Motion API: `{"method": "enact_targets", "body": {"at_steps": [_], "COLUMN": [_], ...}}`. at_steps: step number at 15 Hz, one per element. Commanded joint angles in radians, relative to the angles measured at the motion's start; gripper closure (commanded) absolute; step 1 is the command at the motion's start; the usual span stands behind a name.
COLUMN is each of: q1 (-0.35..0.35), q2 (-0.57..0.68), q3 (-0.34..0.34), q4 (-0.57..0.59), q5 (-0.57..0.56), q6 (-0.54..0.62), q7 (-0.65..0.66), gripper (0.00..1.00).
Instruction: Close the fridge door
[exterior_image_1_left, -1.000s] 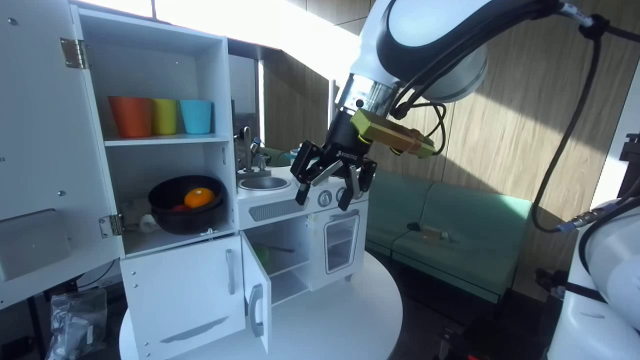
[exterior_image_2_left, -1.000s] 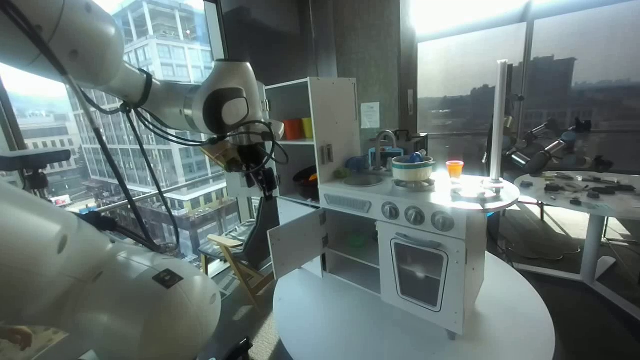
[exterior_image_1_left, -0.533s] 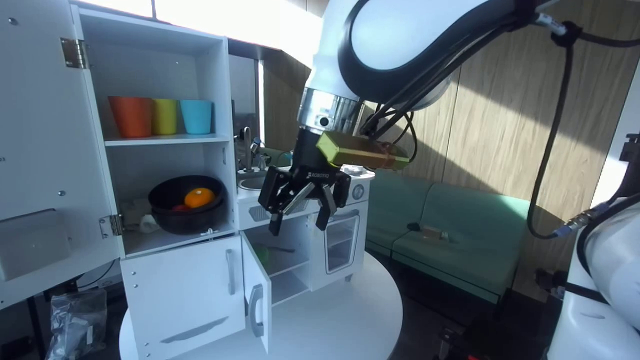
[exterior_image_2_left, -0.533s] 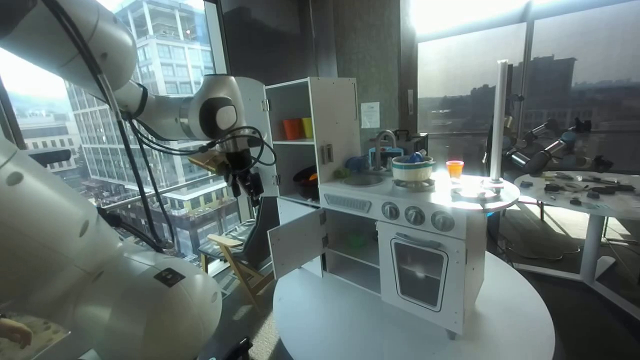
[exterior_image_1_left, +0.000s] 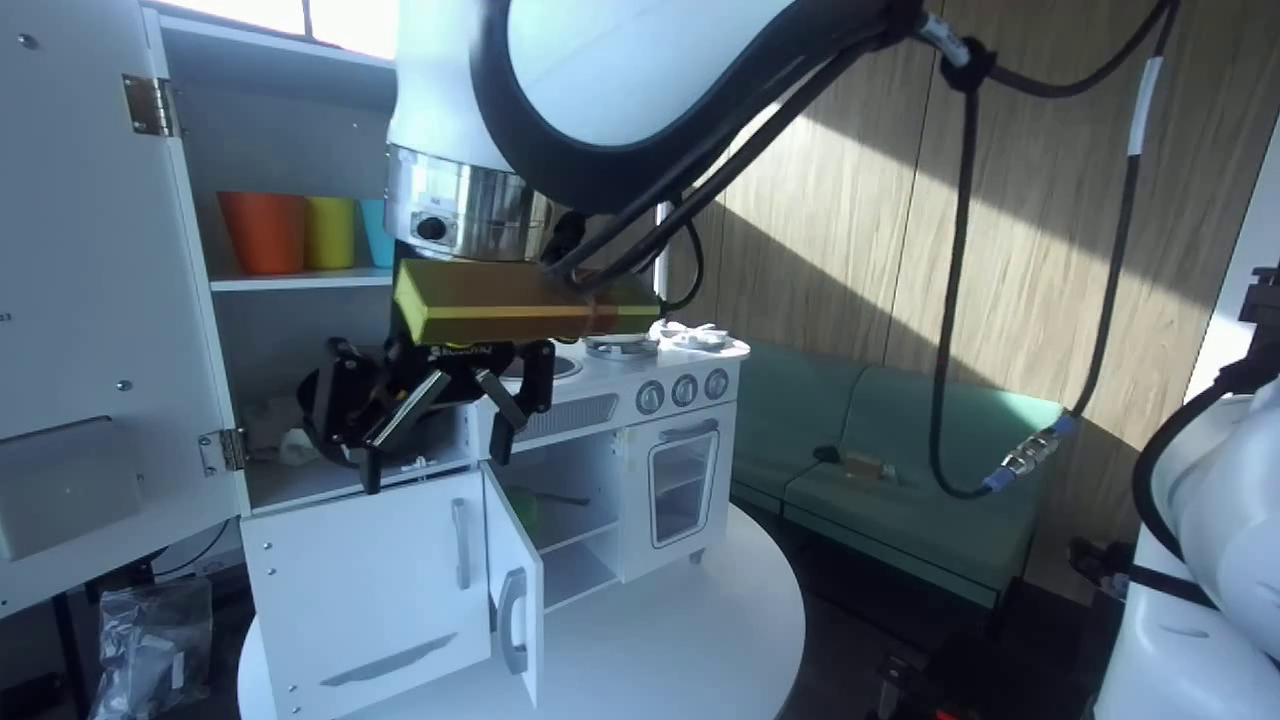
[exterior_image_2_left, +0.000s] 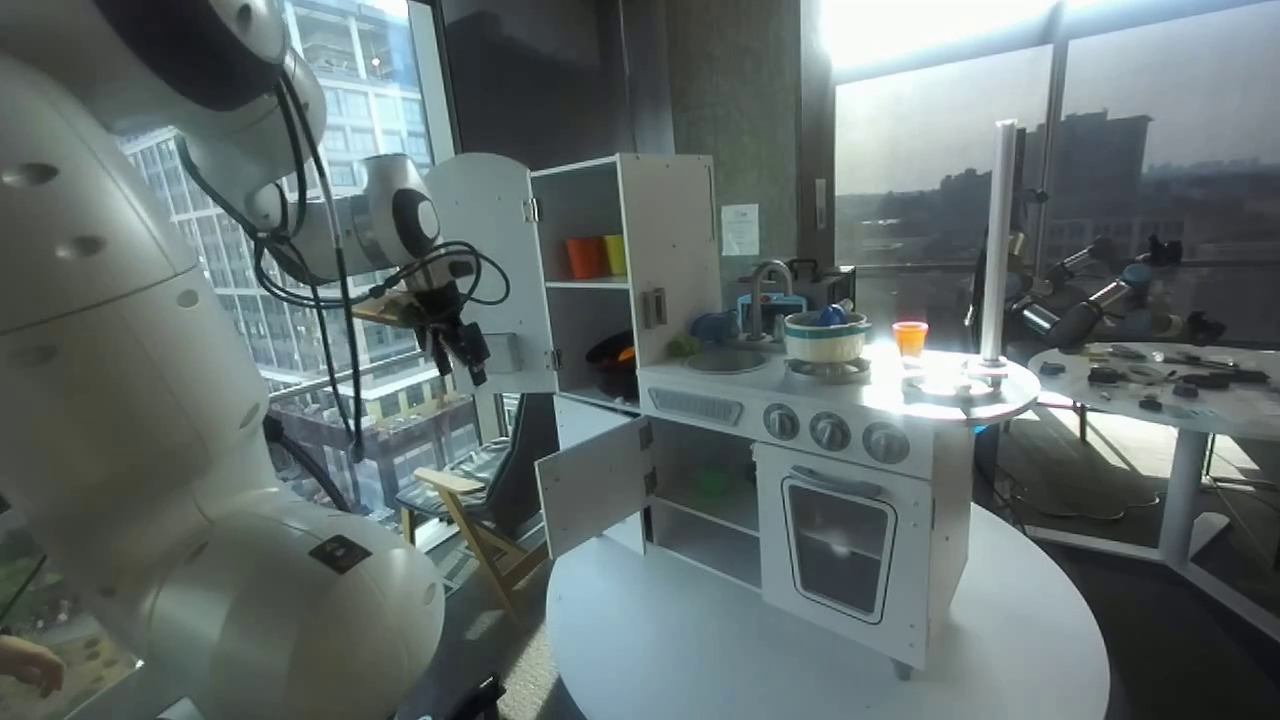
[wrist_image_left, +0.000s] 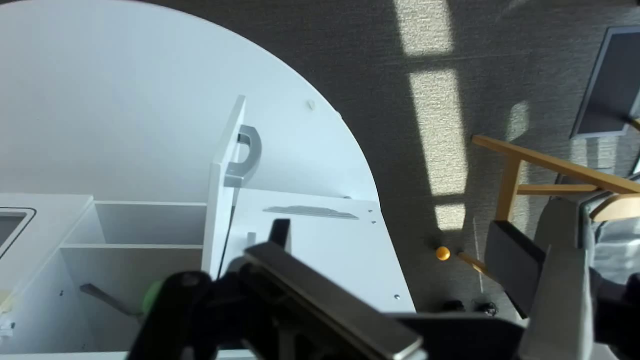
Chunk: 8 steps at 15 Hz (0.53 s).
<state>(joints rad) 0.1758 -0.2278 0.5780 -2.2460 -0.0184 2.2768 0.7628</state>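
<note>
The white toy fridge's tall upper door (exterior_image_1_left: 85, 260) stands wide open at the left in an exterior view, with its hinges showing. The same door (exterior_image_2_left: 488, 250) shows behind the arm in an exterior view. My gripper (exterior_image_1_left: 436, 457) is open, with nothing between its fingers, pointing down in front of the fridge's lower compartment. In an exterior view the gripper (exterior_image_2_left: 461, 370) hangs in front of the open door's lower part. In the wrist view the gripper's fingers (wrist_image_left: 397, 250) are wide apart above the shut lower fridge door (wrist_image_left: 320, 250). The upper door is out of the wrist view.
A small cupboard door (exterior_image_1_left: 515, 590) sticks out open beside the shut lower door. Cups (exterior_image_1_left: 262, 232) stand on the fridge shelf, and a black bowl (exterior_image_2_left: 612, 372) sits below. A round white table (wrist_image_left: 125, 100) carries the kitchen. A chair (exterior_image_2_left: 480, 480) stands behind.
My gripper has moved from in front of the sink across to the fridge's front, leftward in both exterior views, and is now more upright. It stays open. The doors have not moved.
</note>
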Motion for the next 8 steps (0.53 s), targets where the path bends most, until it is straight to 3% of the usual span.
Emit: {"method": "enact_targets", "body": {"at_steps": [1, 4, 8], "q1": [0.029, 0.087, 0.179], "q2": [0.157, 0.218, 0.287], "q3": [0.041, 0.041, 0.023], "q4": [0.186, 0.29, 0.409], "q5": [-0.153, -0.27, -0.341], "q6": [0.017, 0.034, 0.017], "q7": [0.201, 0.353, 0.431], "gripper": [0.0, 0.0, 0.0]}}
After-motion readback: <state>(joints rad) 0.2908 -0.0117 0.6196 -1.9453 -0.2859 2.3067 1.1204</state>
